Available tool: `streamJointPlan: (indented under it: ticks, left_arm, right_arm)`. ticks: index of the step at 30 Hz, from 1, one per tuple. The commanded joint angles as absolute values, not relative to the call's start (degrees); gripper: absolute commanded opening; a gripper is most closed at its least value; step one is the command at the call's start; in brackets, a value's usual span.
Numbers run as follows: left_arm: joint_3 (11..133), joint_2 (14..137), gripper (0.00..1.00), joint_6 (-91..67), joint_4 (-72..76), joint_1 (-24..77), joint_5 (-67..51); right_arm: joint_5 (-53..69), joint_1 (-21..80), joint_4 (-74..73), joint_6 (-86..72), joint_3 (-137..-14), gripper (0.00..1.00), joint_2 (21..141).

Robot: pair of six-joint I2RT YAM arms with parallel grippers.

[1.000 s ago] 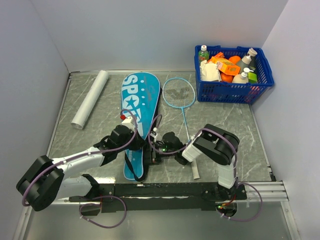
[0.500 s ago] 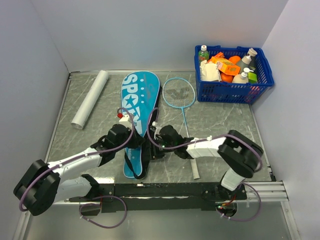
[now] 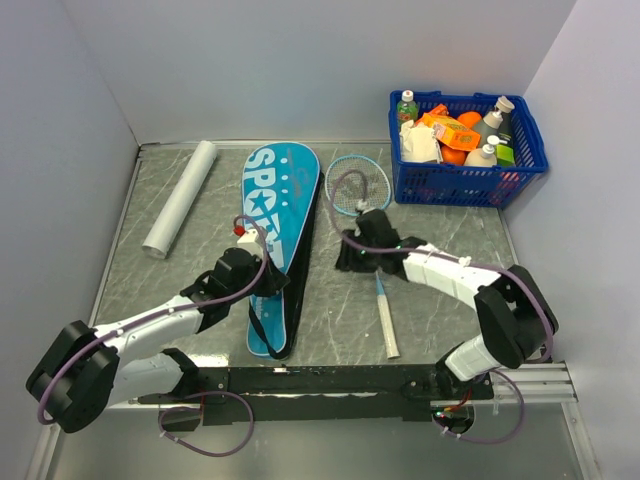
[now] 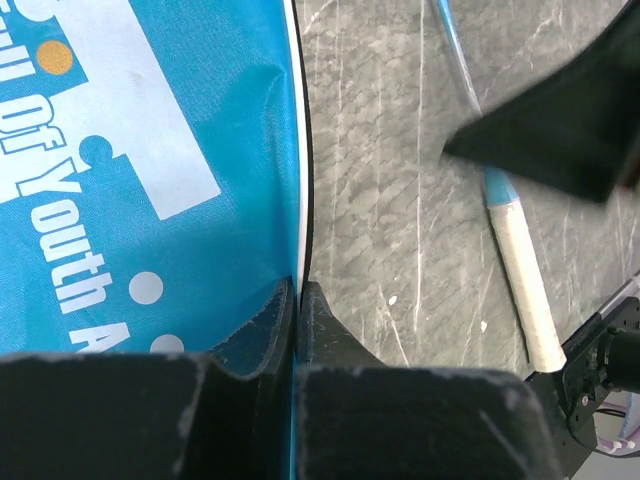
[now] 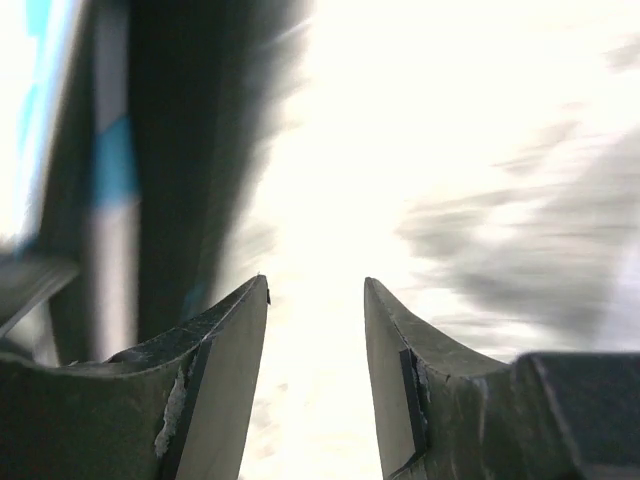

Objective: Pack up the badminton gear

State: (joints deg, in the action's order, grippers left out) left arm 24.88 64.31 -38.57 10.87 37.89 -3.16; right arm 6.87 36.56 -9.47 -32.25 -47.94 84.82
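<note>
Since a second ago the right gripper (image 3: pixel 350 257) has swung from the bag (image 3: pixel 281 215) to the racket (image 3: pixel 384 315) shaft, jaws apart, apparently empty; its view is blurred. Left gripper (image 4: pixel 297 296) is clamped on the bag's right edge, with the racket lying beside the bag.

Bag (image 3: pixel 278 235) laid lengthwise on the bench (image 3: pixel 330 330), left of centre. Roll (image 3: pixel 180 198) placed to its left, well apart, toward the far-left corner. Racket (image 3: pixel 385 318) laid just right of the bag, head farthest. Basket (image 3: pixel 460 190) set in the far-right corner, beside the racket head.
</note>
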Motion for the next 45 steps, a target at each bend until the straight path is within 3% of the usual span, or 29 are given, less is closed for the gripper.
streamJointPlan:
  ticks: [1, 9, 23, 25, 30, 35, 45]
  left_arm:
    - [26.02, 61.18, 0.01, -37.97, 13.45, 37.62, -3.43]
    - [26.37, 60.56, 0.01, -37.0, 13.18, 37.53, -3.16]
    - [26.37, 60.64, 0.01, -37.09, 14.06, 37.44, -3.6]
    - [26.37, 60.47, 0.01, -37.18, 13.97, 37.44, -3.25]
    - [26.63, 60.73, 0.01, -36.91, 13.36, 37.44, -2.55]
    - [26.37, 60.91, 0.01, -36.91, 13.8, 37.35, -1.85]
    - [29.96, 62.31, 0.01, -36.83, 12.31, 36.74, -1.85]
  right_arm:
    - [-2.28, 29.81, -19.15, -26.99, -53.51, 0.51, 83.4]
    - [-3.34, 22.16, -22.85, -21.1, -62.14, 0.52, 92.8]
    - [1.93, 20.39, -23.12, -19.69, -65.13, 0.52, 103.09]
    - [2.46, 20.3, -23.12, -19.6, -64.95, 0.47, 103.62]
    - [2.46, 20.48, -23.99, -18.55, -65.39, 0.0, 104.59]
    - [0.97, 20.39, -24.26, -18.28, -65.65, 0.0, 103.45]
    - [0.18, 24.6, -26.54, -20.21, -59.6, 0.0, 88.53]
